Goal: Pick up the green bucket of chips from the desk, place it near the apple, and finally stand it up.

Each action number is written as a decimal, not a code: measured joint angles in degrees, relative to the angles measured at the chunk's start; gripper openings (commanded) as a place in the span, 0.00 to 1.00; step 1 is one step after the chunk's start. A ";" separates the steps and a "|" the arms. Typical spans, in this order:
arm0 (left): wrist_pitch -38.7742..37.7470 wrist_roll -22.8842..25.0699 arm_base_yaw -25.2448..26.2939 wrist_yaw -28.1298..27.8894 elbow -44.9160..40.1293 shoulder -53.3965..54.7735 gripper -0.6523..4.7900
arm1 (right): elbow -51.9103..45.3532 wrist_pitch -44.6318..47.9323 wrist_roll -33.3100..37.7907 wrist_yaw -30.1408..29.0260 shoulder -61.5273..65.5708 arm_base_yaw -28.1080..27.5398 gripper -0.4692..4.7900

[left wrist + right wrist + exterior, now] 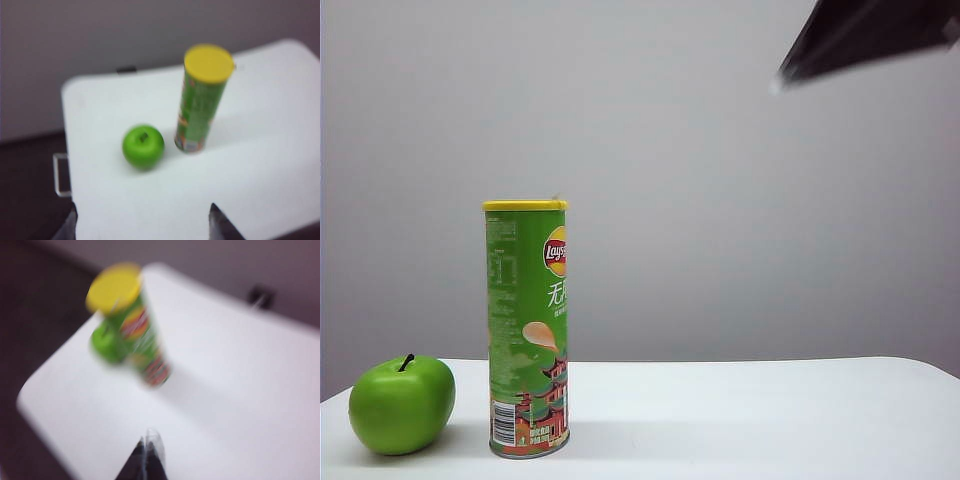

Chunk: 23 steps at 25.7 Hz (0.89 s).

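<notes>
Now the green Lay's chip can (527, 330) stands upright just beside the green apple (402, 404) on the white desk (750, 420), well beyond the empty, spread-apart left gripper (142, 220) and the closed, empty right gripper (146, 455), so both should simply pull clear without brushing it.

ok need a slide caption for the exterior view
Green bucket of chips standing upright on the desk beside the apple, untouched; a dark arm sits high at the upper right.

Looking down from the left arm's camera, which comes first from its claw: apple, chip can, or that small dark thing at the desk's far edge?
From the left gripper, open and above the desk's near edge:
1. Apple, nearest.
2. Green bucket of chips, upright just beyond it.
3. Dark object, farthest.
</notes>
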 measured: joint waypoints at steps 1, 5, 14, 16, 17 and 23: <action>-0.02 -0.15 0.00 -0.11 0.00 -2.56 0.60 | 0.00 -0.07 -0.37 2.56 -2.69 0.00 0.08; 4.79 -2.78 0.00 -6.40 -4.81 -10.38 0.57 | -1.88 0.50 -3.69 11.78 -13.44 -0.02 0.08; 25.51 -7.78 0.00 -8.11 -17.07 -8.37 0.56 | -19.04 7.32 -10.97 18.73 -37.24 -13.90 0.08; 31.54 -10.71 0.00 -7.96 -18.36 -7.69 0.56 | -22.25 11.34 -8.83 15.02 -36.46 -19.54 0.08; 34.40 -11.43 0.00 -7.74 -19.41 -7.23 0.56 | -23.32 12.79 -7.45 14.25 -36.15 -21.77 0.08; 43.63 -13.57 0.00 -7.80 -31.43 -6.38 0.52 | -30.47 21.75 3.17 6.73 -35.74 -33.83 0.08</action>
